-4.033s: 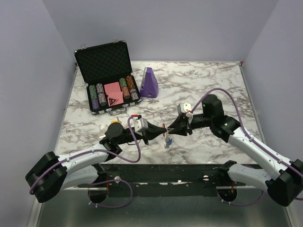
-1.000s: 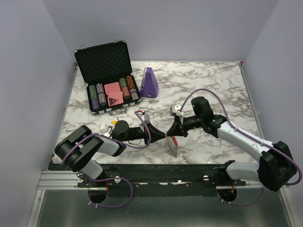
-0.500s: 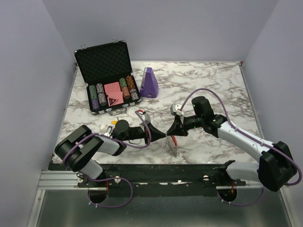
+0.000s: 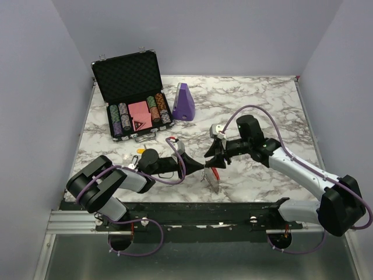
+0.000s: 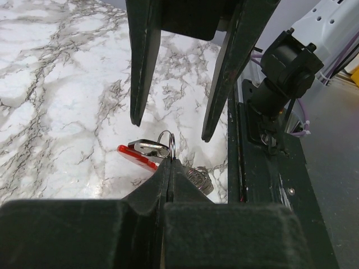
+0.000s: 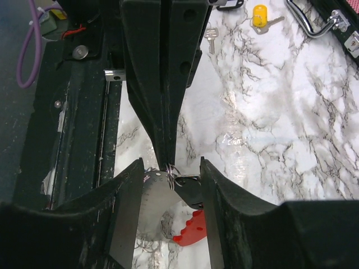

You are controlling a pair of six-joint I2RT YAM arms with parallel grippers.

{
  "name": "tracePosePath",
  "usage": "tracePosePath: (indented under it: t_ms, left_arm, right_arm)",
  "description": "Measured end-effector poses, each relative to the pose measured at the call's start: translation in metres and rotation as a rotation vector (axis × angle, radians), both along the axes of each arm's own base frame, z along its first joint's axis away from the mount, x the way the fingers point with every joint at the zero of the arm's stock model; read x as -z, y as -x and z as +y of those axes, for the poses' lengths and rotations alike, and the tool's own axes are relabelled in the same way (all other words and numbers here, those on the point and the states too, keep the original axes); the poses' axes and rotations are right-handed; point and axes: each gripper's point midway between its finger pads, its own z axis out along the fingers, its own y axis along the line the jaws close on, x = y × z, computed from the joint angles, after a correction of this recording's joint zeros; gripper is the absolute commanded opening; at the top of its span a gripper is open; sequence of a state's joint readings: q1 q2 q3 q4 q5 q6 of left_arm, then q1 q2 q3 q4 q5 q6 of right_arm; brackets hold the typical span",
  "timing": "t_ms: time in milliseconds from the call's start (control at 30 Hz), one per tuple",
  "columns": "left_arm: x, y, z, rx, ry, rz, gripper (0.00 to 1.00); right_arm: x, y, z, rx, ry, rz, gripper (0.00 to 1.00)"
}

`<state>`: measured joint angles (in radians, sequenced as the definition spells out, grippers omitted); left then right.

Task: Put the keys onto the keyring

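Red arc: this plastic part of the keyring [image 5: 137, 158] sits low at the near edge of the bench [image 5: 61, 101], between the two arms; we cannot tell whether it touches the marble.
Left claw [image 5: 168, 163]: closed tight, pinching a thin silvery loop of the keyring.
Right claw [image 6: 171, 166]: spread wide, one finger on either side of that loop, holding nothing.
On the ring: silvery pieces hang beside the red arc; we cannot tell how many are keys.
Loose keys: a yellow-tagged key [image 6: 259, 14] and a plain silvery key [image 6: 210, 38] lie on the bench beside the left arm, well apart from the keyring.
Done: we judge the keyring gripped and presented for threading.
Left: we judge at least these two keys are not yet fetched and threaded.
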<state>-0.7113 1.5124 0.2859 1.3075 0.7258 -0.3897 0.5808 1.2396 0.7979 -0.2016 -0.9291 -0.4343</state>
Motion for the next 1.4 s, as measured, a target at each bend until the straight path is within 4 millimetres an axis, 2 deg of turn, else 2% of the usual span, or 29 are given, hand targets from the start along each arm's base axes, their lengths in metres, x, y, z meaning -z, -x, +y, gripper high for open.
tracePosePath:
  t_ms: [133,233,267,400,467,633,867,1033,1400]
  left_arm:
    - [0.001,0.000,0.000,0.000,-0.002,0.001,0.00]
    - [0.003,0.001,0.001,0.000,-0.006,0.006,0.00]
    - [0.003,0.002,0.001,0.000,-0.007,0.007,0.00]
    - [0.005,0.003,0.002,0.000,-0.009,0.011,0.00]
    - [0.005,0.003,0.002,0.000,-0.010,0.012,0.00]
    - [0.005,0.003,0.002,0.000,-0.010,0.012,0.00]
    - [0.005,0.002,0.002,-0.004,-0.010,0.013,0.00]
    - [0.005,0.001,0.002,-0.008,-0.009,0.013,0.00]
    - [0.005,0.001,0.002,-0.008,-0.009,0.013,0.00]
  right_arm:
    - [-0.009,-0.006,-0.002,0.007,-0.002,-0.019,0.53]
    - [-0.011,-0.009,-0.005,0.014,0.003,-0.028,0.49]
    - [-0.012,-0.010,-0.006,0.013,0.007,-0.032,0.45]
    - [-0.007,-0.005,-0.013,-0.026,0.041,-0.057,0.22]
    - [-0.001,0.000,-0.017,-0.041,0.064,-0.049,0.19]
    - [0.006,0.006,-0.021,-0.055,0.083,-0.035,0.19]
    - [0.014,0.011,-0.022,-0.067,0.083,-0.014,0.29]
    - [0.022,0.016,-0.019,-0.073,0.082,0.010,0.32]
    - [0.021,0.009,-0.012,-0.059,0.057,0.005,0.33]
